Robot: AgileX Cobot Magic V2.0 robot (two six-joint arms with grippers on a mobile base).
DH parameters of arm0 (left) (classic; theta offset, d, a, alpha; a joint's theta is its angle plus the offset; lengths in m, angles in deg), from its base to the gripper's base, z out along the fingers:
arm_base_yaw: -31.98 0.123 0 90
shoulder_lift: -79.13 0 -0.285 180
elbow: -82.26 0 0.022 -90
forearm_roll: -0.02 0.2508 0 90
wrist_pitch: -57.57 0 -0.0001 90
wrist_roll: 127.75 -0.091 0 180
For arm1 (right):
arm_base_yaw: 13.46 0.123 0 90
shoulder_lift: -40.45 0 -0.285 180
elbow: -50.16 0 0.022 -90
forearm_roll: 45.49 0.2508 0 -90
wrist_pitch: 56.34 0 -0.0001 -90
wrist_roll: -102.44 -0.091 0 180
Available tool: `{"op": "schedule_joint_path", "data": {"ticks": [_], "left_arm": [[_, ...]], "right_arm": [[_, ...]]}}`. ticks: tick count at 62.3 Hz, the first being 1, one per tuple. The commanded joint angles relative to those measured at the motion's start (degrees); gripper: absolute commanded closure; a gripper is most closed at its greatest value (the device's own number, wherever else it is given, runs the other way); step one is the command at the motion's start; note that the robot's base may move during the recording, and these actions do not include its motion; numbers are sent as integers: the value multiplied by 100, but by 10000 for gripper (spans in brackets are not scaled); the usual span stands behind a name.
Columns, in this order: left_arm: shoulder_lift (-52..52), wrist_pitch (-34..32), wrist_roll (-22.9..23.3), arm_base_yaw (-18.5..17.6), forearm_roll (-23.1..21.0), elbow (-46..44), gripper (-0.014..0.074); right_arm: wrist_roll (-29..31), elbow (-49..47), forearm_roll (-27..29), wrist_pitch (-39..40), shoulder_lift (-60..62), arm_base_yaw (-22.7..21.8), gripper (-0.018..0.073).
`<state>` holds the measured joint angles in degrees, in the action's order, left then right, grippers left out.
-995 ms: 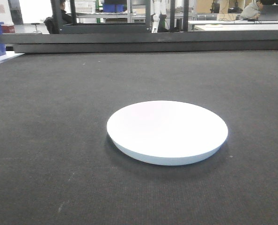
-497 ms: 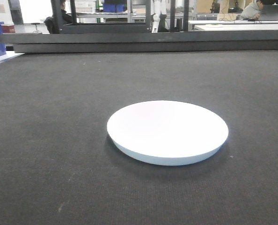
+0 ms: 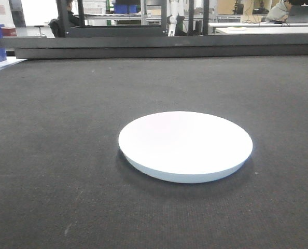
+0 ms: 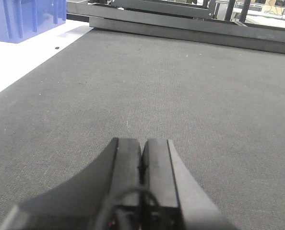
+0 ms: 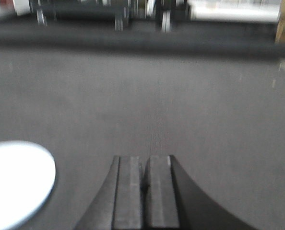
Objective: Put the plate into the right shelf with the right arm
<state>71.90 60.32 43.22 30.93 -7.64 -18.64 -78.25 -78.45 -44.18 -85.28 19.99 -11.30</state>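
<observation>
Left tool (image 4: 142,143): black fingers pressed flat together, nothing between them. Hangs low over bare worktop (image 4: 181,86).

Right tool (image 5: 145,160): fingers likewise closed against each other, empty. Well above the same surface; view blurred.

Plate (image 3: 185,145): plain white, round, shallow, rim gently raised. Lies flat and right way up on the worktop, near the front and slightly right of centre in the front view. Soft shadow under the near edge. Touches nothing else. Shows at the lower left of the right wrist view, off to the left of the right tool and apart from it.

Worktop: dark grey woven mat, a few pale specks.

White strip (image 4: 17,62): borders the mat along the left side.

Bin (image 4: 22,19): blue plastic, stands on the white strip at the far left.

Rail (image 3: 164,46): long, dark, runs across the far edge of the worktop.

Beyond: black uprights, pale tables, seated person (image 3: 286,9) at top right, too small for detail.
</observation>
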Motion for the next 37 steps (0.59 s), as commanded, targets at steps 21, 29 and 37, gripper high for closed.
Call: {"op": "schedule_joint_path", "data": {"ticks": [21, 29, 37], "left_arm": [[59, -516, 40, -11, -47, 59, 724], [59, -516, 40, -11, -47, 59, 724], [59, -516, 40, -11, -47, 59, 724]], "right_arm": [[69, -1118, 0, 45, -3340, -3, 505], [5, -1644, 14, -321, -4479, 21, 505], [-598, -2453, 14, -1188, -5530, 252, 505]]}}
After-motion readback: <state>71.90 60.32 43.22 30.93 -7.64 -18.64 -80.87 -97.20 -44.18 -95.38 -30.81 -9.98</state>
